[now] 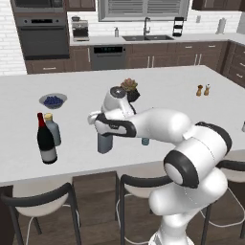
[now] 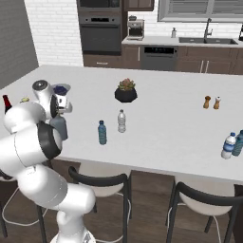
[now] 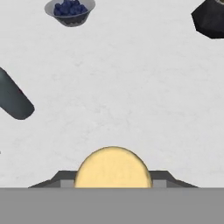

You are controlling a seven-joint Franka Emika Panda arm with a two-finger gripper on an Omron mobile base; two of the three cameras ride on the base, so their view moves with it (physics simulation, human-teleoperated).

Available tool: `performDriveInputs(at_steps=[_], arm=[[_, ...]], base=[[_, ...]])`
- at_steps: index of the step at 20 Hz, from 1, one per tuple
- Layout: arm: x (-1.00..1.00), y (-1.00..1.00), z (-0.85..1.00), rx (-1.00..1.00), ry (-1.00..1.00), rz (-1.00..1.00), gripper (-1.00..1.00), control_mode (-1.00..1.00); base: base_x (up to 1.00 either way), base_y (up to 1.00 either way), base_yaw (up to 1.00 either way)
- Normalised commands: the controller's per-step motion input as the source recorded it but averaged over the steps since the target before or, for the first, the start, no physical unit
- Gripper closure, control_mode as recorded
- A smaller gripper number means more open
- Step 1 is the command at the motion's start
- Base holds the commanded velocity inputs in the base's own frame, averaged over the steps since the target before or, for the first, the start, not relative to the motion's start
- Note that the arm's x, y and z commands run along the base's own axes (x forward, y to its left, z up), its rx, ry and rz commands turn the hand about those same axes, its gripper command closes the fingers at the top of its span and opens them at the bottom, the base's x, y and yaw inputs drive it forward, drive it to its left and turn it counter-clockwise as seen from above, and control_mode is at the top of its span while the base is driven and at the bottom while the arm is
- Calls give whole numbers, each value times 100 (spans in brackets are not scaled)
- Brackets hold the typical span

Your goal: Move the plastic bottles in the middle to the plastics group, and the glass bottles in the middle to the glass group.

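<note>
My gripper (image 1: 105,135) is shut on a grey-blue glass bottle (image 1: 104,143) with a yellow cap (image 3: 113,168), held upright at the counter's front left. Its cap sits between my fingertips in the hand view. I cannot tell whether its base touches the counter. The same bottle (image 2: 59,127) shows beside the arm in the right base view. To its left stands the glass group: a dark wine bottle (image 1: 46,141) and a shorter grey yellow-capped bottle (image 1: 52,129). A small blue plastic bottle (image 2: 102,133) stands mid-counter, and the plastics group (image 2: 228,146) is at the far right edge.
A clear bottle (image 2: 121,121) stands beside the small blue one. A potted plant (image 1: 129,90) sits behind the arm, a bowl of blueberries (image 1: 53,100) at the back left, and salt and pepper shakers (image 1: 199,90) to the right. Stools line the counter's near edge.
</note>
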Motion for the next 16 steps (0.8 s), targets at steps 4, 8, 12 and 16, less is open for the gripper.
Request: performDriveInputs(at_steps=[4, 8, 12, 16], arm=[[3, 28, 0, 0, -4, 3, 100, -100], [0, 41, 0, 0, -8, 6, 100, -100], [3, 41, 0, 0, -8, 7, 100, -100], [9, 36, 0, 0, -5, 7, 100, -100]], base=[[0, 0, 0], [0, 0, 0], [0, 0, 0], [0, 0, 0]])
